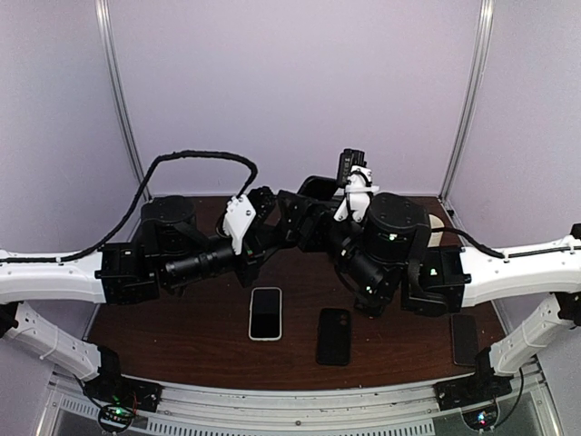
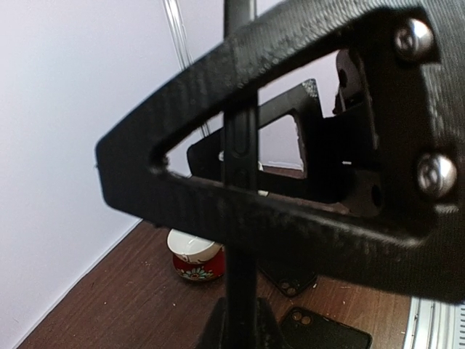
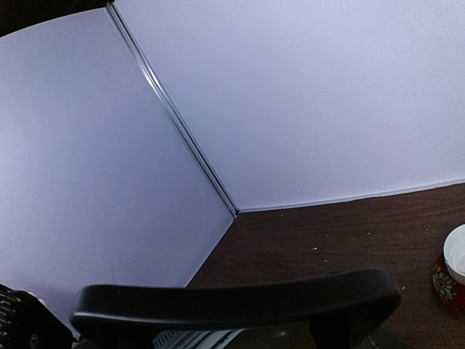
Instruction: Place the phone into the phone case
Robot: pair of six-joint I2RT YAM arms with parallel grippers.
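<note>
Both arms are raised, wrists meeting mid-air above the table [image 1: 182,338]. Left gripper [image 1: 283,216] is nearly closed. A thin black strip [image 2: 240,149], edge-on, crosses its jaws, and we cannot tell if it is gripped. Of the right gripper [image 1: 316,193] we see one finger [image 3: 240,298], but its gap is wide. The phone [image 1: 265,312] lies flat near the front edge, with the black case [image 1: 334,336] just to its right.

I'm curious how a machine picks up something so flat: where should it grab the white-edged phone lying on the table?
Probably across its two long edges, coming straight down from above. The phone lies flat on the table, so only its thin sides are reachable, and the narrow width suits a pinch best.
</note>
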